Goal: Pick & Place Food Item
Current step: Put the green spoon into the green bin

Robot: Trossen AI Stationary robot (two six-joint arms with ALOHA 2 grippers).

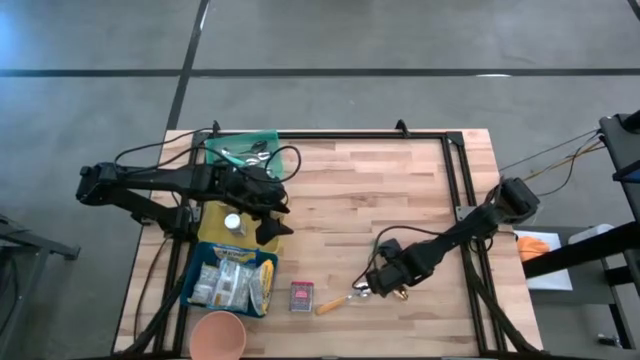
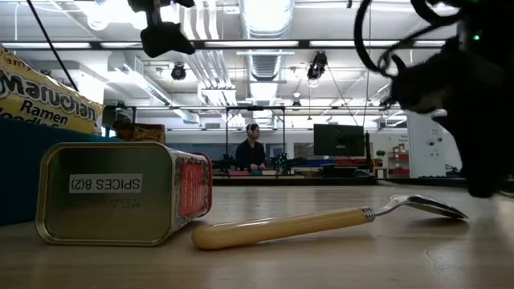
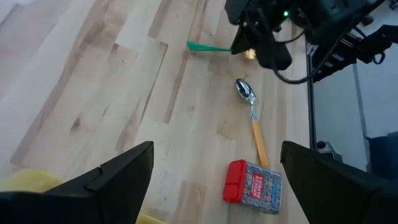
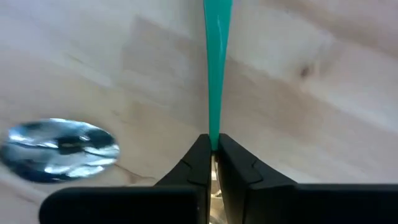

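Green strip (image 4: 216,74): thin, flat, teal, lying on the counter (image 1: 380,190), its near end pinched between the right tool's (image 4: 212,163) pressed-together fingers (image 4: 194,163). In the left wrist view the strip (image 3: 208,46) sticks out from under the right tool (image 3: 249,43) across bare wood. What the strip is I cannot tell; possibly a utensil handle or a wrapper edge.

Spoon (image 1: 345,298): just beside the right tool (image 1: 375,290), toward the front edge. Metal bowl (image 4: 62,149) close by the fingers; cream handle (image 2: 281,227) flat on the wood and pointing toward the tin. Spoon also seen in the left wrist view (image 3: 252,118).

Spice tin (image 1: 302,296): on its side, touching or almost touching the spoon handle's end. Red patterned body (image 3: 255,183); its base (image 2: 104,193) reads "SPICES".

Farther left: blue tray (image 1: 232,280) holding ramen packets, a pink cup (image 1: 219,336) at the front edge, a yellow bin (image 1: 222,222) with a small white-capped jar in it, a green bin holding utensils at the back corner.

Left tool (image 1: 272,222): over the yellow bin's right edge, fingers (image 3: 112,180) spread wide, gripping nothing, well apart from the strip.

Beyond the counter, a person (image 2: 253,148) sits at a desk in the room.
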